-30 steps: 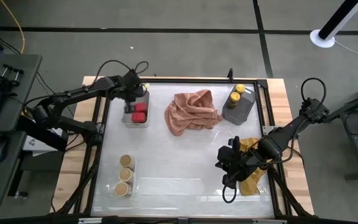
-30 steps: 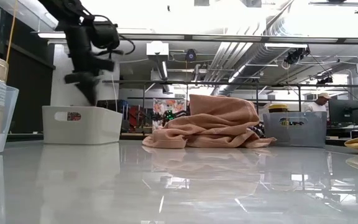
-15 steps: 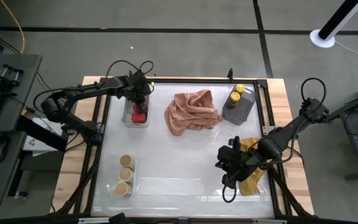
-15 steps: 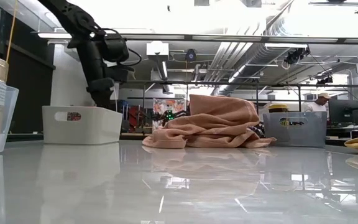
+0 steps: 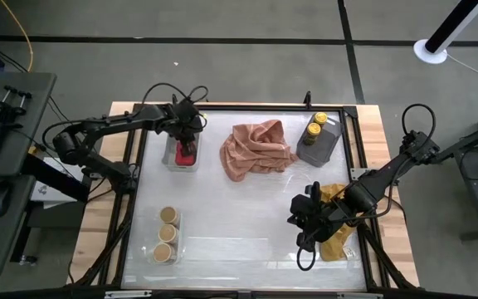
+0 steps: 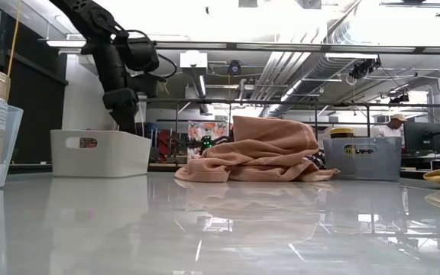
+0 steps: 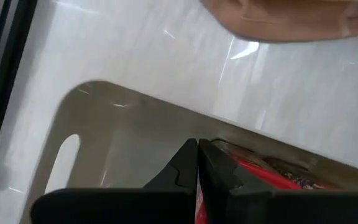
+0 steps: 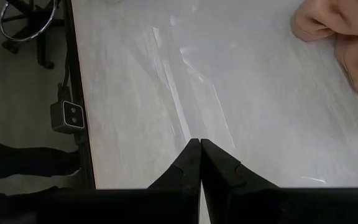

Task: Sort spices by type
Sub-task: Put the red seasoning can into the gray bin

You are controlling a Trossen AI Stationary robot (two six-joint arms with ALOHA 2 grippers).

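My left gripper (image 5: 187, 143), fingers pressed together, dips into the white tray (image 5: 171, 158) above the red spice boxes (image 5: 187, 154); my right gripper (image 5: 299, 223) waits closed.

In the high view, the white bin (image 5: 173, 158) sits at the table's (image 5: 247, 216) far left with the boxy spice containers (image 5: 187, 154) inside it; the left gripper (image 5: 187, 139) reaches down into it. The crumpled cloth (image 5: 256, 149) lies to its right, then the grey tray (image 5: 329, 145) holding two jars (image 5: 315, 127). Near left, three jars (image 5: 168, 232) stand in a row in a clear tray (image 5: 178, 242). The right gripper (image 5: 301, 223) rests near right, beside a second cloth (image 5: 336, 237).
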